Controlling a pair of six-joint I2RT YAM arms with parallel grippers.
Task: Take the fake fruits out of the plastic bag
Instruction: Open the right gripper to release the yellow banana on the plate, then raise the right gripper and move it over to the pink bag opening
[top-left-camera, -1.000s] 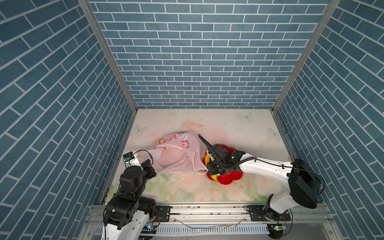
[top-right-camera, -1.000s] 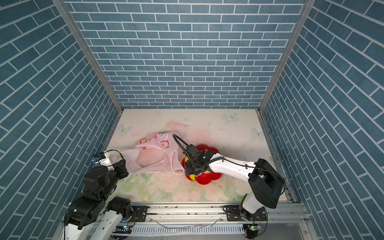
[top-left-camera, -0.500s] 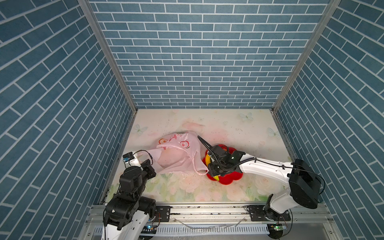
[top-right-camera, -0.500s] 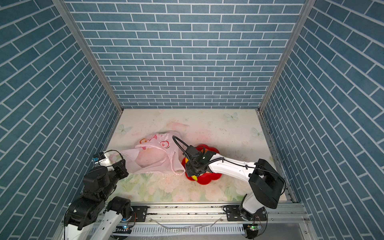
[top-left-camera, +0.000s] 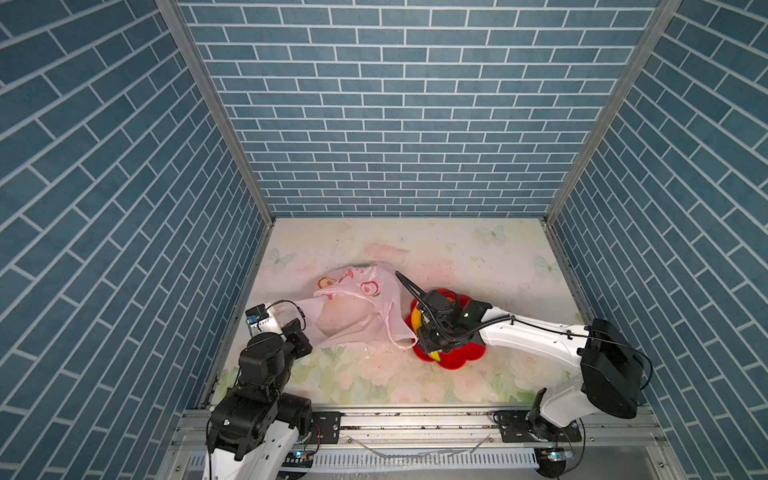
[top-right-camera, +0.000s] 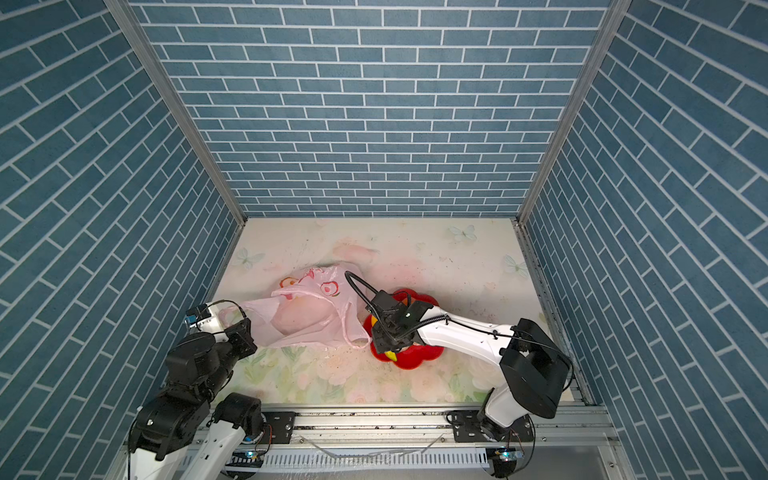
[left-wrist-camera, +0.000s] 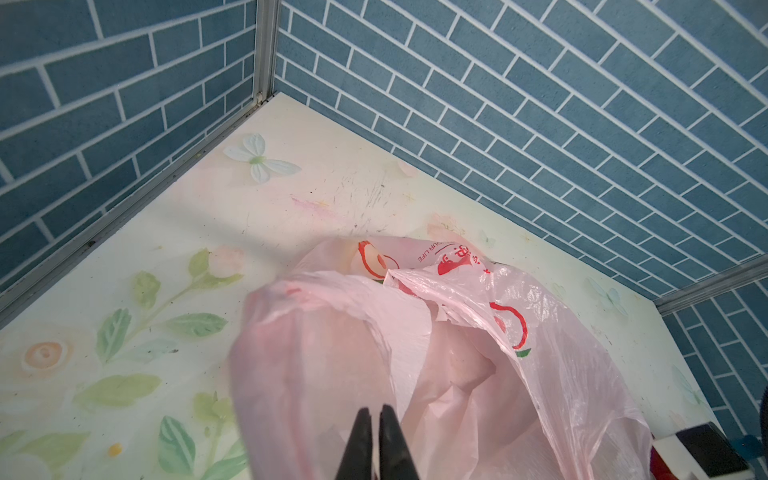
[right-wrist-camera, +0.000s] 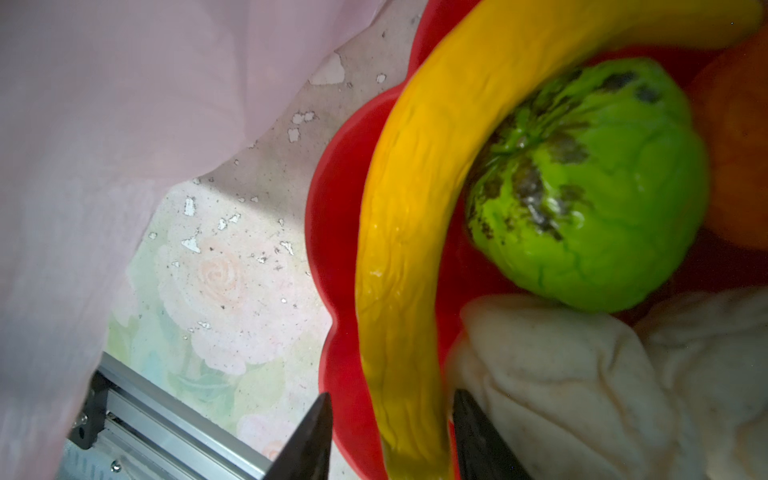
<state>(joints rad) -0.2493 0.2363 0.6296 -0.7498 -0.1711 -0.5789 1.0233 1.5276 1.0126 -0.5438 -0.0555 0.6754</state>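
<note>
The left gripper (left-wrist-camera: 371, 415) pinches the translucent pale-pink plastic bag (left-wrist-camera: 478, 374); the right gripper (right-wrist-camera: 391, 397) stands spread astride the yellow toy banana (right-wrist-camera: 407, 208).

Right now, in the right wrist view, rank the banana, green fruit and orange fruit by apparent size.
1. banana
2. green fruit
3. orange fruit, cropped by the frame edge, so unsure

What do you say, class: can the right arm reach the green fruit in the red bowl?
Probably yes: the right arm is over the red bowl, jaws apart astride the banana; the green fruit lies uncovered beside it.
</note>
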